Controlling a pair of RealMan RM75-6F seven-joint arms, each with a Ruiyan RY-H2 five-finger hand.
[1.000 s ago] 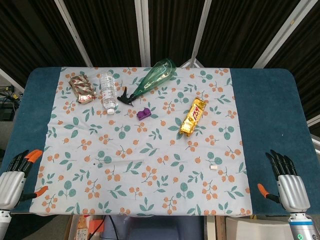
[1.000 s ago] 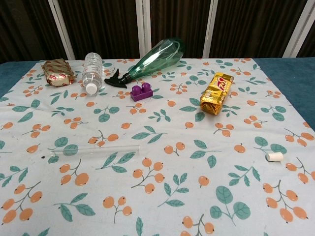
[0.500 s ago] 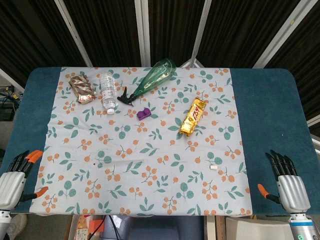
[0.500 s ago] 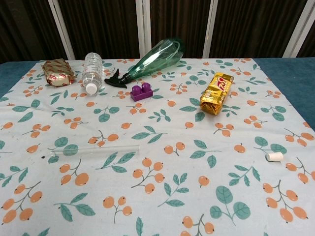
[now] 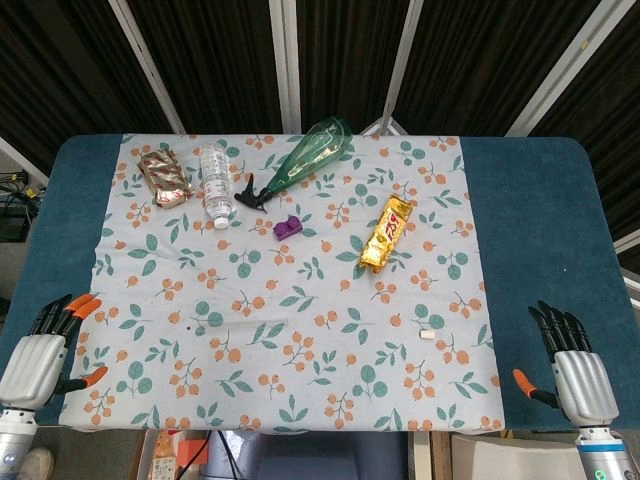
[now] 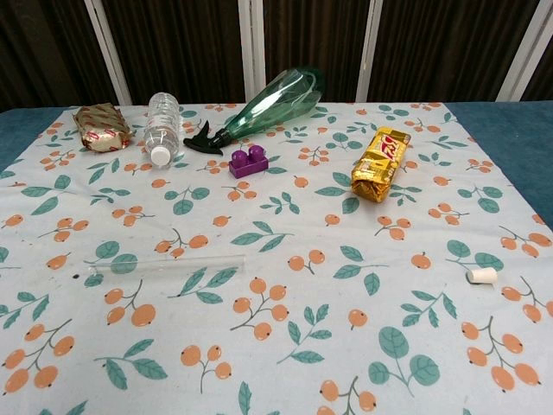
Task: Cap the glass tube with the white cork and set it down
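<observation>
While the right arm waits at the bottom right corner of the head view and the left arm starts to move, the blue worktop (image 5: 530,210) fills the frame, with the leaf-and-berry cloth (image 5: 300,330) spread over its middle. At top centre the green spray bottle (image 5: 305,157) lies on its side, black trigger head toward lower left. Just left of it the clear water bottle (image 5: 215,183) lies flat, white cap pointing down the frame. Over in the lower left of the chest view, there's the glass tube (image 6: 164,264), lying flat and nearly level on the cloth, uncapped and hard to make out in the head view. Right of centre lies the gold snack packet (image 5: 386,234), tilted. In the upper left is the crinkled foil packet (image 5: 165,177). Bottom left corner, the left hand (image 5: 40,352) hangs over the worktop edge, orange-tipped fingers spread, holding nothing. Bottom right corner, the right hand (image 5: 578,370) shows the same, fingers fanned apart and empty. Below the spray head sits the small purple toy brick (image 5: 289,228). And the white cork (image 5: 426,335) lies lower right of centre on the cloth, well apart from the tube and from both hands.
</observation>
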